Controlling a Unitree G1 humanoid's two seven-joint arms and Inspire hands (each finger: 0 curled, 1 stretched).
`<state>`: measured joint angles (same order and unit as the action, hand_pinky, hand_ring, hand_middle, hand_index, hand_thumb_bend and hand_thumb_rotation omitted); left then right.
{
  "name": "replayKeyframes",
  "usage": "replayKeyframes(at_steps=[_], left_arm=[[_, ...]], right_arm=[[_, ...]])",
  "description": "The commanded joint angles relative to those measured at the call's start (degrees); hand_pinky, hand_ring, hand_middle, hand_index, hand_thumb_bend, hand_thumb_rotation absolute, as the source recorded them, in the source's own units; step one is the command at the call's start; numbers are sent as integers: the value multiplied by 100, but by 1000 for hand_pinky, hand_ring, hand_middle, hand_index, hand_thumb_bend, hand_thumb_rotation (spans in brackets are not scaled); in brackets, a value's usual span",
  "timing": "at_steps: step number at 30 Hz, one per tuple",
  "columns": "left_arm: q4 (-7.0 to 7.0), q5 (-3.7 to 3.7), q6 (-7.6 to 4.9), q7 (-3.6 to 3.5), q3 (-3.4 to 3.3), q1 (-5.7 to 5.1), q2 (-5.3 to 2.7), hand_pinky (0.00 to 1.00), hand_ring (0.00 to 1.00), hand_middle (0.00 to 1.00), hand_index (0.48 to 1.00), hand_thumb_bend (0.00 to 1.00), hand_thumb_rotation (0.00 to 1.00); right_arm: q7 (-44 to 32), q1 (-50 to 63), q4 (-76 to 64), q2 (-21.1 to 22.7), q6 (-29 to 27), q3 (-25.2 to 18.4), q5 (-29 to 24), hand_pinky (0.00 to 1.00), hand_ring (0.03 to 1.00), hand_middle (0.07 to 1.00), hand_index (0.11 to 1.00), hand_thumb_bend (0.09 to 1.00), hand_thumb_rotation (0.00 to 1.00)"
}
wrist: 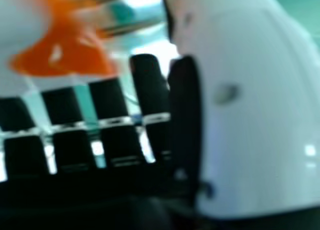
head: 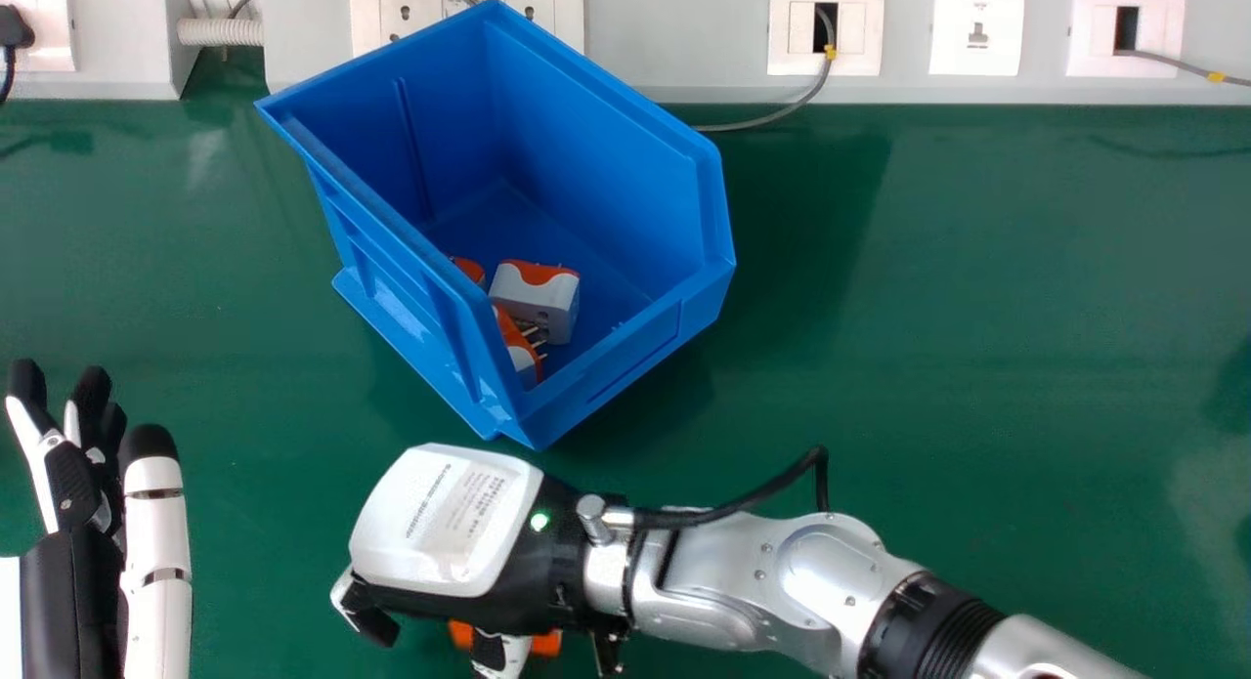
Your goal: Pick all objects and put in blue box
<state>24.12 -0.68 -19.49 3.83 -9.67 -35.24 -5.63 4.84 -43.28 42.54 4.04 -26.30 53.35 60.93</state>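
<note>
Blue box (head: 625,357) smooth plastic, slight sheen; tabletop (head: 977,269) smooth, glossy; plugs (head: 547,293) smooth plastic, metal prongs (head: 531,331); right forearm (head: 821,572) smooth silvery metal.

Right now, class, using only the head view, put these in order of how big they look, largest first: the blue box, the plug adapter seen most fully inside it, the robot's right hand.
1. Blue box
2. Right hand
3. Plug adapter
</note>
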Motion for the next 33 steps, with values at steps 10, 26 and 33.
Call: replayKeyframes(at_steps=[10, 26, 33], left_arm=[[187, -20, -92, 15, 68, 5, -22, 1000, 1000, 987, 984, 210, 819], [151, -13, -78, -15, 47, 51, 23, 1000, 1000, 987, 985, 212, 822], [169, 106, -31, 9, 72, 66, 23, 1000, 1000, 996, 992, 226, 814]], right_arm=[[-318, -17, -158, 121, 276, -147, -176, 211, 356, 474, 558, 504, 0], [-138, 38, -265, 186, 66, -201, -289, 243, 375, 495, 539, 508, 0], [668, 97, -381, 376, -212, -152, -70, 261, 384, 489, 534, 509, 0]])
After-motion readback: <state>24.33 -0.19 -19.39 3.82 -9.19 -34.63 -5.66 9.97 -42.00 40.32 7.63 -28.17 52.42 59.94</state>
